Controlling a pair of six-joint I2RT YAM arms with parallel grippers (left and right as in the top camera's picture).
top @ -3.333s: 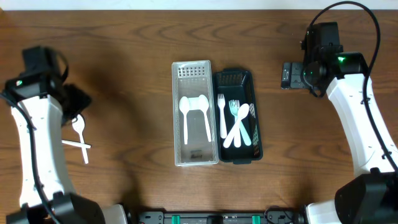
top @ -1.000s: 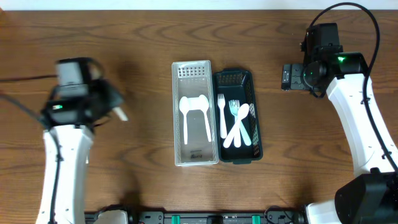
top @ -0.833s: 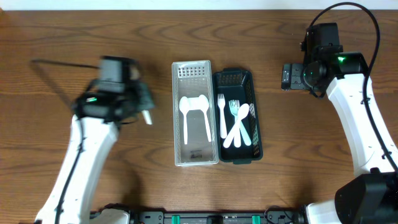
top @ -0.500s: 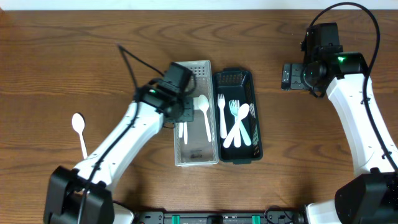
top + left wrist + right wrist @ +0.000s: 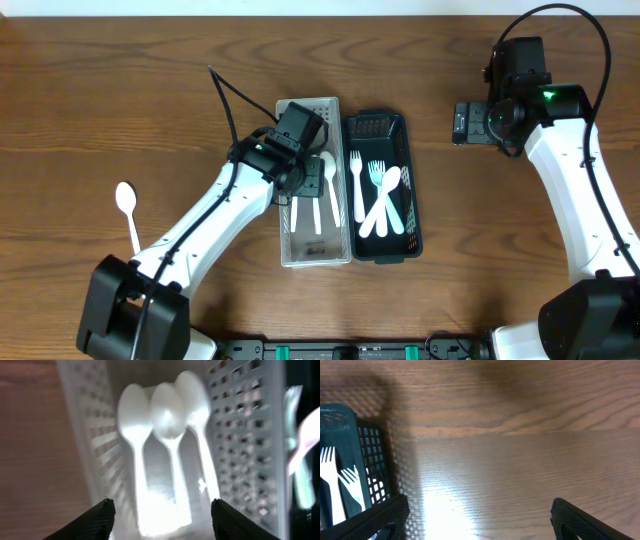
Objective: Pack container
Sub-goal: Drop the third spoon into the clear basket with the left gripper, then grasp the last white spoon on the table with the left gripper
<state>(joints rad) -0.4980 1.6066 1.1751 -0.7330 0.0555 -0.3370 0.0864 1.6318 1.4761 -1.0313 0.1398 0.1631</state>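
A white slotted container (image 5: 284, 232) stands mid-table with a dark container (image 5: 416, 222) touching its right side. My left gripper (image 5: 312, 178) hovers over the white container, open and empty. In the left wrist view the fingers (image 5: 160, 512) are spread wide above three white spoons (image 5: 167, 417) lying side by side inside the white container (image 5: 82, 430). White forks and a spoon (image 5: 380, 195) lie in the dark container. One white spoon (image 5: 127, 208) lies on the table at the left. My right gripper (image 5: 468, 122) is open and empty over bare wood (image 5: 477, 510).
The dark container's mesh corner with forks shows at the left edge of the right wrist view (image 5: 350, 475). The left arm's black cable (image 5: 225, 100) arcs above the white container. The table is brown wood.
My left arm has swung from the left side of the table to above the white container. Three spoons now lie in it. The right arm has not moved.
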